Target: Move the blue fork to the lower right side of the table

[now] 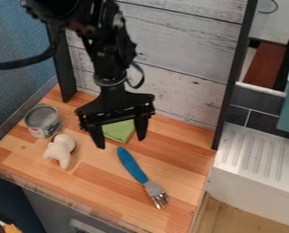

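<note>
Jaws stand wide apart and empty above the tabletop [182, 159], pointing down from the arm [110, 68], a spread that would suit straddling a slim handle. Between them, farther back, shows the green cloth [117, 131]. The blue fork [132, 167] lies flat at lower centre, handle end near the jaws, tines aimed at the lower right of the frame. That slant probably helps: a grip across the handle, then a short shift along its own line, should serve. The can [42, 121] and white plush toy [60, 150], both at left, seem well off that route.
</note>
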Available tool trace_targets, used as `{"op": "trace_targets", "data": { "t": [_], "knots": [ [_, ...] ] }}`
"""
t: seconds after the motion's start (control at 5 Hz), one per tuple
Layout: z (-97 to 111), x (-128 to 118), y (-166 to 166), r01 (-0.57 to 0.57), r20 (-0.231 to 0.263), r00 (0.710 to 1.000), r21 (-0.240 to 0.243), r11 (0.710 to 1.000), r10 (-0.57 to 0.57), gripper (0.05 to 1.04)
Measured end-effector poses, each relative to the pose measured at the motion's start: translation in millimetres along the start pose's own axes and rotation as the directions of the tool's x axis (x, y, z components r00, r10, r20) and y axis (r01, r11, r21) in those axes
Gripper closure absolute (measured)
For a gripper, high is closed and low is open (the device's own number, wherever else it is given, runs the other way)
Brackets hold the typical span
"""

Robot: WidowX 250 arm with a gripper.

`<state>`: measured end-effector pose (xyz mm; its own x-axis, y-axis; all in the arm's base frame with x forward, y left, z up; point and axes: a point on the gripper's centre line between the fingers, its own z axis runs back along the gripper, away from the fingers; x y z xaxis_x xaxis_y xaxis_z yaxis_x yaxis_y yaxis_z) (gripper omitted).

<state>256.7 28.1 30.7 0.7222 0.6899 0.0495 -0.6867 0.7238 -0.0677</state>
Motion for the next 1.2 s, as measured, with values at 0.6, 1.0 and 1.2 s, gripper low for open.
{"op": "trace_targets", "data": {
  "t": [0.6, 1.0, 1.2],
  "knots": [
    [-78.9, 15.0, -8.8, -0.19, 0.059, 0.981, 0.095, 0.977, 0.185, 0.084],
    [-109.9, 22.9, -17.2, -0.211, 0.112, 0.975, 0.164, 0.964, 0.194, 0.084],
    [-121.1, 22.4, -17.9, -0.223, 0.098, 0.973, 0.174, 0.959, 0.208, 0.084]
  ]
}}
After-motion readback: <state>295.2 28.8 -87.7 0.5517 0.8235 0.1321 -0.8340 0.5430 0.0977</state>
